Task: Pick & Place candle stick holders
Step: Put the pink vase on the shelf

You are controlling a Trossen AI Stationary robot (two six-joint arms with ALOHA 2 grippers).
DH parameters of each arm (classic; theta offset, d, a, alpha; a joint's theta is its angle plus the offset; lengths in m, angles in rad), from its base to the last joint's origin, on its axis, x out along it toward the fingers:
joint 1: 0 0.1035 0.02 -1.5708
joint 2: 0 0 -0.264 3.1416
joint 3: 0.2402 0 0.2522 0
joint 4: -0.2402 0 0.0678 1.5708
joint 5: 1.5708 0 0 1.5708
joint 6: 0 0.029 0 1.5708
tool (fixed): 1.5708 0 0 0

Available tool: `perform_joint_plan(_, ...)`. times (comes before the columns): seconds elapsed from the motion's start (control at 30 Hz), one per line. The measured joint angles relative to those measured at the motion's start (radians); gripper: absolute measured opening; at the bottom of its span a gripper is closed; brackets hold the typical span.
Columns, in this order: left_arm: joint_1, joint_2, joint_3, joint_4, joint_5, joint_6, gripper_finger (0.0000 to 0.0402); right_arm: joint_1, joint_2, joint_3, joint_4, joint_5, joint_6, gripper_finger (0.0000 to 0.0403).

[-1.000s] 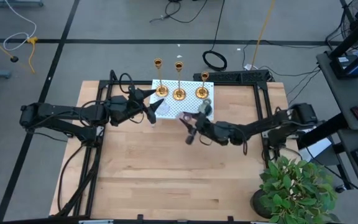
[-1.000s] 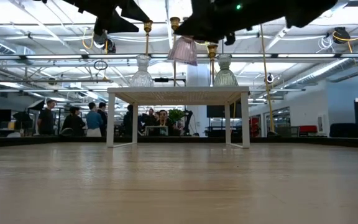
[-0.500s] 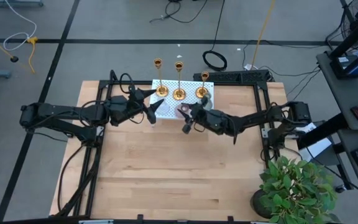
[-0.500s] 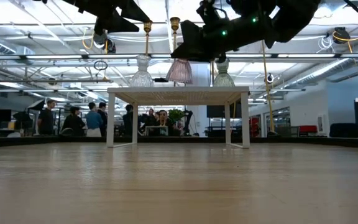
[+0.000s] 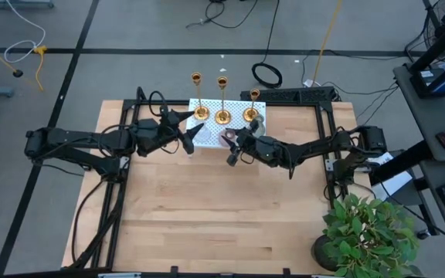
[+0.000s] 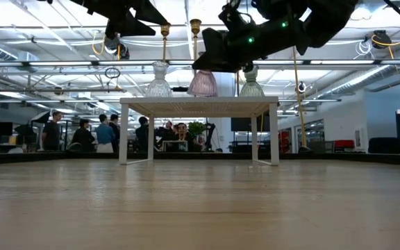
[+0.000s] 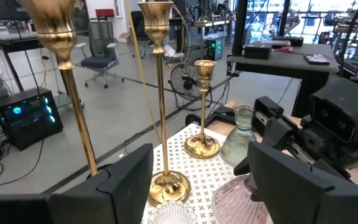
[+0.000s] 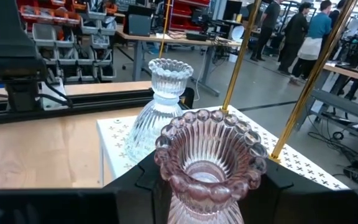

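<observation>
Wooden tabletop (image 5: 207,208) fills the high view, with a small white stand (image 5: 207,135) at its far edge carrying three gold candle stick holders (image 5: 222,116). Left gripper (image 5: 188,139) waits spread beside the stand; right gripper (image 5: 230,150) pinches a pink glass holder (image 5: 227,140).

Low view — the pink holder's flared base (image 6: 202,83) sits at the stand's top (image 6: 200,103), between two clear glass holders (image 6: 158,80).

Right wrist view — fingers (image 8: 145,177) clamp the pink holder's neck.
</observation>
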State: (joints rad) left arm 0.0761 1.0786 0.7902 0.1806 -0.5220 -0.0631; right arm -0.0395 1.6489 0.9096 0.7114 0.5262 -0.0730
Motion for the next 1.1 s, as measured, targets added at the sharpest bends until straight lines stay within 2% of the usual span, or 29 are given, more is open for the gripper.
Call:
perform_joint_plan(0.43, 0.000, 0.000, 0.000, -0.006, 0.019, 0.000, 0.0269, 0.000, 0.000, 0.000, -0.016, 0.030, -0.022, 0.0173)
perform_joint_plan(0.57, 0.000, 0.000, 0.000, -0.006, 0.054, 0.000, 0.0269, 0.000, 0.000, 0.000, -0.013, 0.028, -0.025, 0.0170)
perform_joint_plan(0.8, 0.000, 0.000, 0.000, -0.007, 0.059, 0.000, 0.0269, 0.002, 0.000, 0.000, 0.012, 0.052, -0.063, 0.0167)
perform_joint_plan(1.0, 0.000, 0.000, 0.000, -0.054, 0.155, 0.037, 0.0269, 0.002, 0.000, 0.000, 0.019, 0.051, -0.077, 0.0167)
perform_joint_plan(1.1, -0.001, 0.000, 0.000, -0.079, 0.159, 0.066, 0.0269, 0.002, 0.000, 0.000, 0.019, 0.050, -0.077, 0.0167)
